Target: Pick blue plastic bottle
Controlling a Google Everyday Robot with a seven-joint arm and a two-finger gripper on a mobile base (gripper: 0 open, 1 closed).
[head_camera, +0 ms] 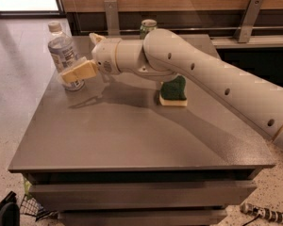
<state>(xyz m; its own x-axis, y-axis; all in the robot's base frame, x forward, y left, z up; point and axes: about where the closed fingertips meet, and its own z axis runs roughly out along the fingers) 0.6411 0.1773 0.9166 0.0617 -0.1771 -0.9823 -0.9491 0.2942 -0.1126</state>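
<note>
The blue plastic bottle [62, 51] stands upright near the table's far left corner; it is clear, with a white cap and a pale label. My gripper [86, 55] is just to its right, at the height of the bottle's lower half. The gripper is open. Its near tan finger [78, 72] lies in front of the bottle's lower part. The other fingertip [96, 37] shows further back and stands apart from the bottle. The bottle is not lifted. The arm [203, 74] comes in from the right.
A green can [148, 26] stands at the table's far edge, partly hidden behind the arm. A green sponge with a yellow base [173, 94] sits mid-table under the arm. The grey table [132, 140] has drawers below. A wire basket [35, 206] and a cable [264, 214] lie on the floor.
</note>
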